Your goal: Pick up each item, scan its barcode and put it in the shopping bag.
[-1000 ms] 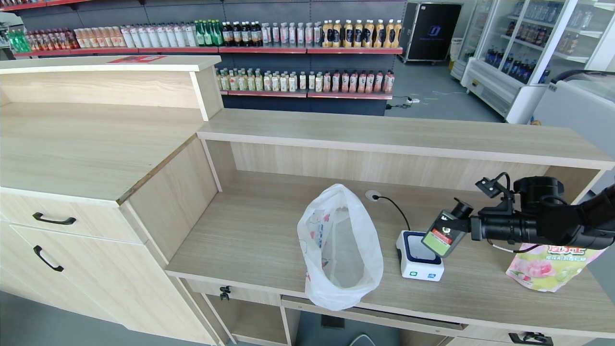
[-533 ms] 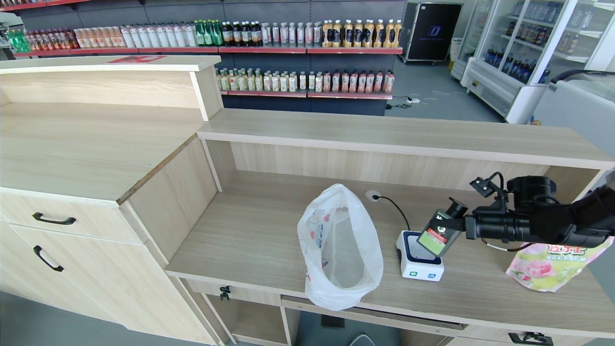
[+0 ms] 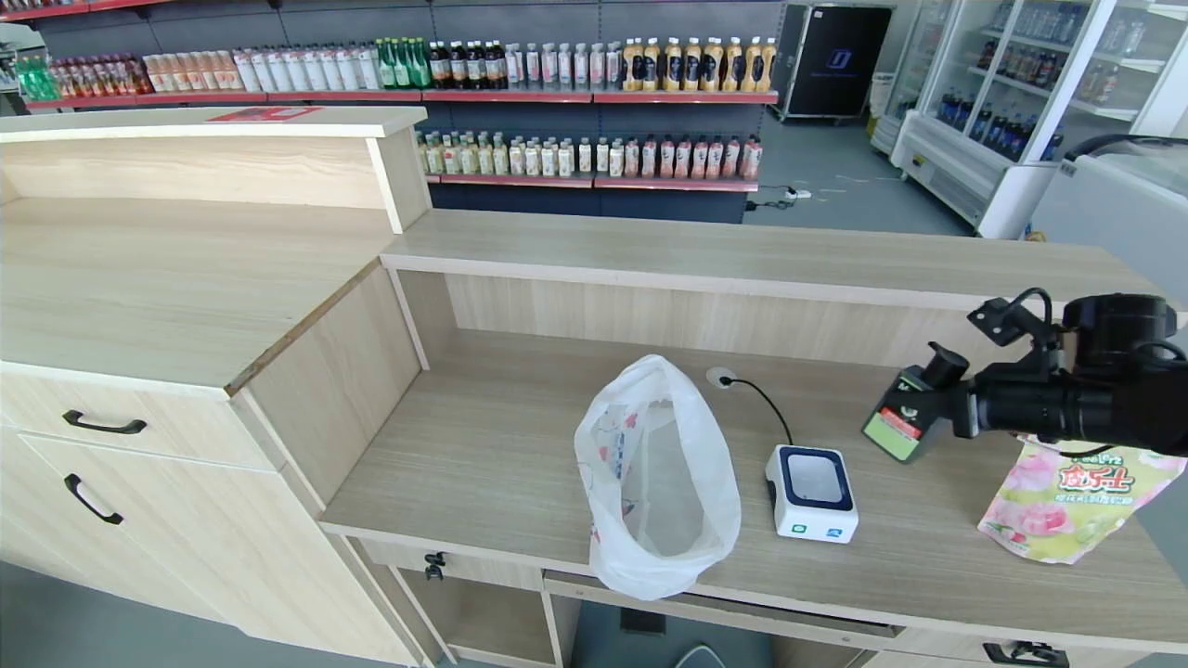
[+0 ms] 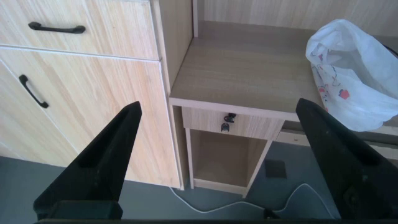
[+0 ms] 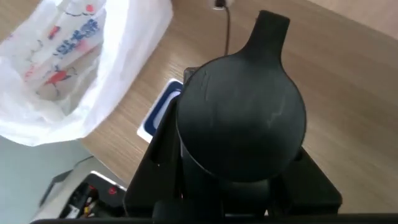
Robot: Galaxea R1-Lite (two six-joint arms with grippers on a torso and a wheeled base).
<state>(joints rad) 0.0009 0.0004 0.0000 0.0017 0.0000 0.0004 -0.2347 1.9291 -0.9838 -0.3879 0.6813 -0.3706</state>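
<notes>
My right gripper [image 3: 936, 408] is shut on a dark bottle [image 3: 897, 422] with a green and red label. It holds the bottle tilted in the air, to the right of the white scanner [image 3: 811, 492] and above the counter [image 3: 483, 445]. The open white shopping bag [image 3: 655, 478] stands left of the scanner at the counter's front edge. A pink and green pouch [image 3: 1067, 501] stands at the far right, partly behind the arm. In the right wrist view, the scanner [image 5: 157, 116] and the bag [image 5: 68, 62] lie below. My left gripper [image 4: 219, 112] hangs open beside the counter, near the bag [image 4: 354, 68].
A black cable [image 3: 766, 404] runs from the scanner to a socket [image 3: 719, 376] in the counter. A raised shelf [image 3: 742, 255] borders the back and a taller cabinet with drawers [image 3: 139, 436] the left. Shelves of bottles stand behind.
My right gripper has lifted the bottle up and to the right, away from its spot over the scanner. The bag, scanner and pouch have stayed put.
</notes>
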